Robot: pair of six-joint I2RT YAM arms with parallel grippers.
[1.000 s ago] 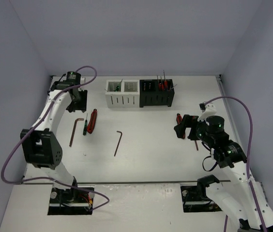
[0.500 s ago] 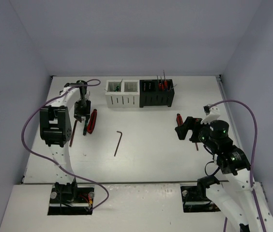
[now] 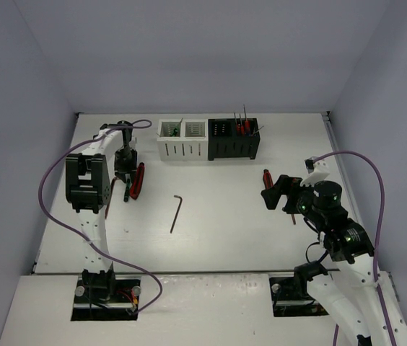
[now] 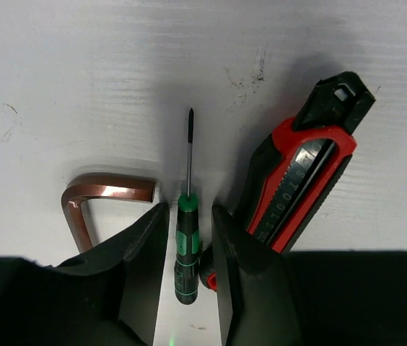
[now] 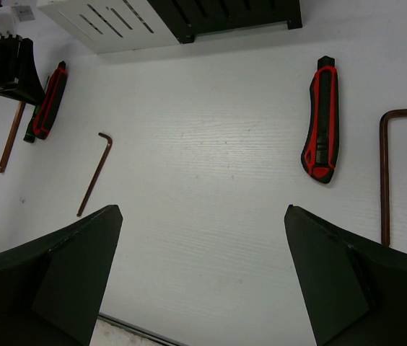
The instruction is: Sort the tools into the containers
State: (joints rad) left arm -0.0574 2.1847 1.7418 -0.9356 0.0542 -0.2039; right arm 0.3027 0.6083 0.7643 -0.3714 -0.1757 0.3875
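A copper-coloured L-shaped hex key (image 4: 92,202) lies on the white tabletop (image 4: 81,72) just left of the left fingers (image 4: 142,252). These are closing on a thin green-handled screwdriver (image 4: 187,241) lying flat. A red-and-black utility knife (image 4: 301,184) lies just right. Farther back the white slotted box (image 3: 183,148) and black slotted box (image 3: 234,148) stand touching. The right fingers (image 5: 66,267) are spread wide, holding nothing

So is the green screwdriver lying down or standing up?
Lying down. The green screwdriver lies flat on the table, between the fingers of the closing left gripper.
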